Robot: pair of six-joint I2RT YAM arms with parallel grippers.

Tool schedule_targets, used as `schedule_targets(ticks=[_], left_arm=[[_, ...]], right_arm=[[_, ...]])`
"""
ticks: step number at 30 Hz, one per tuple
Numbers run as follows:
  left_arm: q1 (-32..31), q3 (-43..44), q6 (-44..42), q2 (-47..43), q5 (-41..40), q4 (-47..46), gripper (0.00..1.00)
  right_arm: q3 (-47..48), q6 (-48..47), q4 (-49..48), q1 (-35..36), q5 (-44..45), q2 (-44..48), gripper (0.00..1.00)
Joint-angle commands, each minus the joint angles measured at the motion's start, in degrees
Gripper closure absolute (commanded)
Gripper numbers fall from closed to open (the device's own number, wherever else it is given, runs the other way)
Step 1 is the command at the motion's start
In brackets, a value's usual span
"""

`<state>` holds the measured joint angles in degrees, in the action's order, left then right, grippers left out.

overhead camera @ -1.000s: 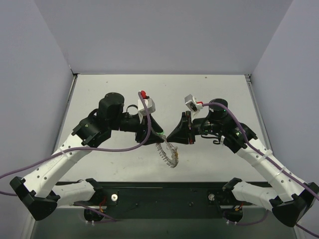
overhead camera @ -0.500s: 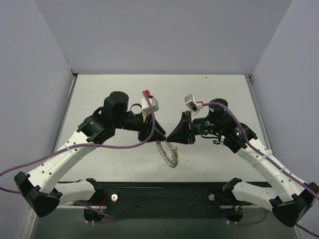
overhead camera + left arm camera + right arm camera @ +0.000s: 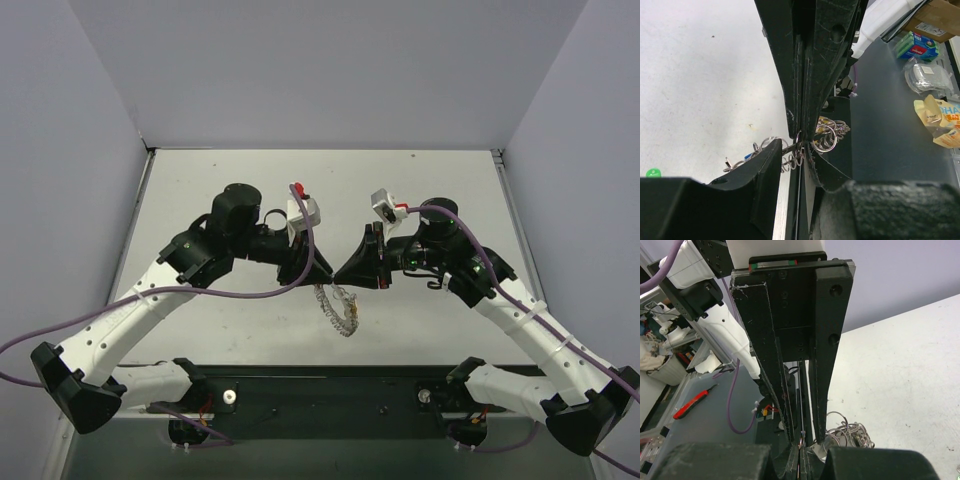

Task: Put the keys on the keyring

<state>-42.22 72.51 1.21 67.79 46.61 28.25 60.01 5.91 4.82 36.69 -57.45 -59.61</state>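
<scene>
Above the table's near middle, my left gripper (image 3: 322,274) and right gripper (image 3: 340,276) meet tip to tip. The keyring (image 3: 340,310), a silvery coil of wire, hangs below that point. In the left wrist view my left gripper (image 3: 795,150) stands partly open, with the keyring (image 3: 788,160) and the right gripper's shut fingers (image 3: 805,75) between its jaws. A blue key head (image 3: 747,156) and small rings (image 3: 827,137) hang on the coil. A green key head (image 3: 653,173) lies on the table. My right gripper (image 3: 807,450) is shut on the keyring's wire.
The white table (image 3: 200,190) has grey walls on three sides. A black base plate (image 3: 330,395) with both arm mounts runs along the near edge. Purple cables trail from both wrists. A red-handled tool (image 3: 695,400) and packets (image 3: 935,110) lie off the table.
My left arm has barely moved, and its jaws have narrowed round the keyring. The right arm and hanging keyring have stayed put.
</scene>
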Motion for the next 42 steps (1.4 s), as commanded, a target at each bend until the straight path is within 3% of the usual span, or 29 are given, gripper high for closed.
schedule_targets(ticks=[1, 5, 9, 14, 17, 20, 21, 24, 27, 33, 42], left_arm=[[0.3, 1.3, -0.7, 0.4, 3.6, -1.5, 0.66], [-0.1, 1.7, -0.8, 0.6, 3.9, -1.6, 0.70], [-0.4, 1.7, -0.5, 0.7, 3.9, -2.1, 1.00], [-0.6, 0.1, 0.1, -0.6, 1.7, -4.0, 1.00], [-0.6, -1.6, 0.5, -2.4, -1.2, -5.4, 1.00], [-0.4, -3.2, 0.7, -4.2, -4.1, -6.7, 1.00], [-0.3, -3.6, 0.8, -5.1, -4.9, -7.0, 1.00], [-0.1, -4.9, 1.2, -6.3, -7.8, -8.1, 1.00], [0.4, -5.9, 1.6, -7.0, -9.3, -8.6, 1.00], [1.6, -7.2, 2.4, -7.2, -12.3, -9.2, 1.00], [11.8, -8.4, 4.1, -10.3, -12.2, -7.3, 1.00]], right_arm=[[1.9, -0.3, -6.0, -0.2, -2.0, 1.6, 1.00], [1.6, -0.1, -6.0, -0.2, -1.5, 1.8, 1.00], [1.5, -0.2, -6.2, -0.2, -1.1, 1.7, 1.00], [1.2, 0.5, -6.1, -0.3, 3.6, 1.9, 1.00], [0.7, 1.0, -6.0, -0.3, 9.3, 2.7, 0.83], [-0.2, 1.5, -6.1, -0.5, 14.9, 4.3, 0.48], [-0.5, 1.6, -6.2, -0.6, 16.6, 4.8, 0.27], [-2.1, 2.3, -7.2, -0.8, 22.5, 6.5, 0.06], [-3.1, 3.6, -7.8, -1.3, 26.2, 7.7, 0.01], [-3.1, 5.4, -7.9, -2.8, 27.7, 6.5, 0.00], [-2.1, 7.6, -6.4, -4.7, 30.0, 0.4, 0.00]])
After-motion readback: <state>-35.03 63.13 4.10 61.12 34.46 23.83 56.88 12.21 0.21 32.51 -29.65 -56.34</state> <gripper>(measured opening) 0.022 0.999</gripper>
